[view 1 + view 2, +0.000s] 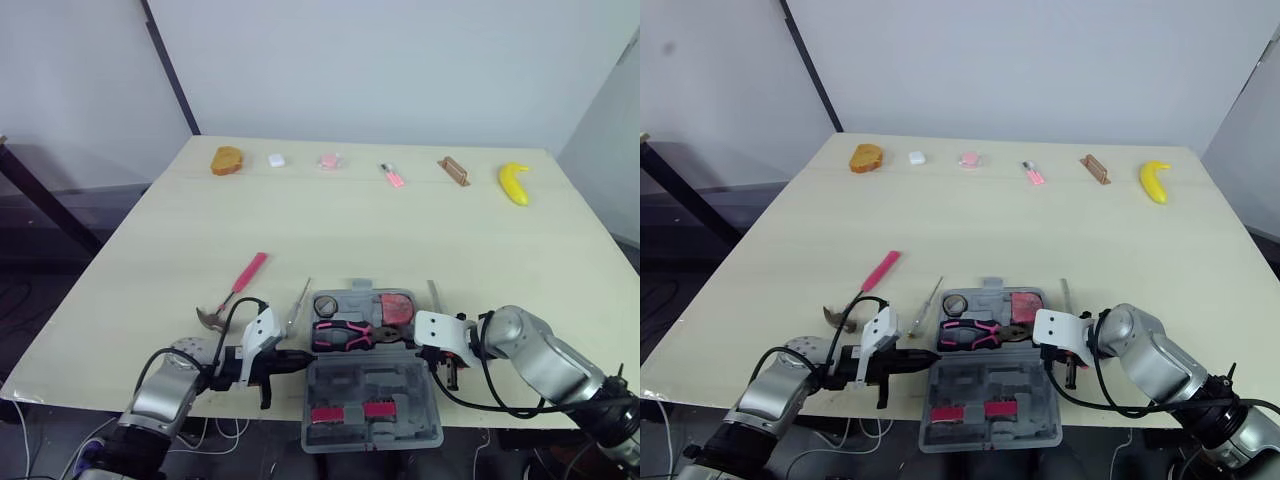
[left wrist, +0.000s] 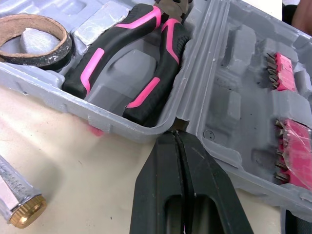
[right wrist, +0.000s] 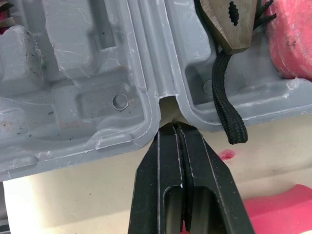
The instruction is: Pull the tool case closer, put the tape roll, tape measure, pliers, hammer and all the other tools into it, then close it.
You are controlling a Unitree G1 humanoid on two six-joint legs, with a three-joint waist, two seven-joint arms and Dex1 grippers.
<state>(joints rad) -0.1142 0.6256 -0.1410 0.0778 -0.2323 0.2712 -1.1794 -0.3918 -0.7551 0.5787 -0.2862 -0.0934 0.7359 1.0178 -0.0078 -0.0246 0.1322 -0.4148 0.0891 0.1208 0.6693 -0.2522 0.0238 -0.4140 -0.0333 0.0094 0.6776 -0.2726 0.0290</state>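
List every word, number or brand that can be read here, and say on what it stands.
No text can be read.
The tool case, the pliers and the tape roll show no lettering.
The small items along the far edge of the table are too small to tell.

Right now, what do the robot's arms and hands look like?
Both arms are rounded silver-grey metal, the left arm and the right arm. Each wrist has a white bracket, and black cables loop over it. The left hand and the right hand each have two flat black fingers that narrow to a point.
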